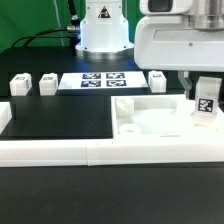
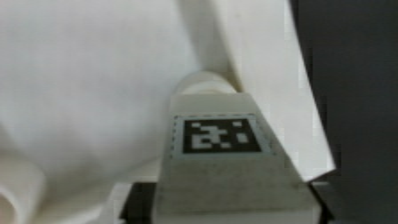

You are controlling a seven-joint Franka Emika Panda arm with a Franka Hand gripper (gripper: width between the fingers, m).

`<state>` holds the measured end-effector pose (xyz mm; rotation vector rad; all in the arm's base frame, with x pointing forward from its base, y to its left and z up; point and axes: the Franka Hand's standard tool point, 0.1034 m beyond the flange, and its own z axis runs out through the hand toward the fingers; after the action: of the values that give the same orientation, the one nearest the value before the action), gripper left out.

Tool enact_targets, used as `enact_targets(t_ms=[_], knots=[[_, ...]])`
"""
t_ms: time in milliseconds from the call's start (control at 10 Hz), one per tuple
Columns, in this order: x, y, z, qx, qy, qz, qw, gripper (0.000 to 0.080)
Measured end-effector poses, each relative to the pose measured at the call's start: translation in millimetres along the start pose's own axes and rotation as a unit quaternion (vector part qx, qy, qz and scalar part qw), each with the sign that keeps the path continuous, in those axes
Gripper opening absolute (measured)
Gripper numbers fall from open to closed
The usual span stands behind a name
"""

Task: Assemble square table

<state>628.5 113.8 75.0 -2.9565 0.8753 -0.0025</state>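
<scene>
From the exterior view's left, 2 loose legs (image 1: pixel 20 84) stand before the marker board (image 1: pixel 95 80), then a 3rd leg (image 1: pixel 157 80), then the square tabletop (image 1: pixel 150 122), at whose right side the gripper (image 1: pixel 205 96) clamps a 4th leg (image 1: pixel 206 106) upright.

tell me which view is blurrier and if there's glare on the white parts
wrist view: soft all over, the short white plastic leg and its tag blurred, the flat white square slab washed out; exterior view: sharper, but glare washes out the white tabletop and frame
</scene>
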Motion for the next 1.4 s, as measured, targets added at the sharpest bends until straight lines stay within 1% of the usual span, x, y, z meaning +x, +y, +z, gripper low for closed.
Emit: enact_targets(t_ms=[100, 200, 300, 400, 500, 700, 900, 1000, 1100, 1200, 1300, 1400], knots=[[1.5, 0.9, 0.1, 0.003, -0.001, 0.074, 0.997, 0.0288], [5.0, 1.9, 0.0, 0.018, -0.003, 0.155, 0.988, 0.0289], [6.3, 1.9, 0.1, 0.029, -0.011, 0.225, 0.974, 0.0289], [6.2, 2.2, 0.4, 0.035, -0.022, 0.286, 0.957, 0.0290], [5.2, 1.8, 0.8, 0.037, -0.028, 0.325, 0.944, 0.0290], [0.8, -1.9, 1.4, 0.032, -0.031, 0.391, 0.919, 0.0290], [0.5, -2.0, 1.9, 0.033, -0.030, 0.365, 0.930, 0.0291], [-0.3, -2.8, 2.0, 0.032, -0.029, 0.357, 0.933, 0.0456], [-2.9, -6.3, 1.3, 0.028, -0.019, 0.258, 0.966, 0.0456], [-4.4, -8.6, 0.7, 0.026, -0.013, 0.169, 0.985, 0.0610], [-5.5, -9.4, 0.7, 0.025, -0.012, 0.104, 0.994, 0.0641], [-5.1, -9.0, 1.0, 0.025, -0.011, 0.066, 0.997, 0.0641]])
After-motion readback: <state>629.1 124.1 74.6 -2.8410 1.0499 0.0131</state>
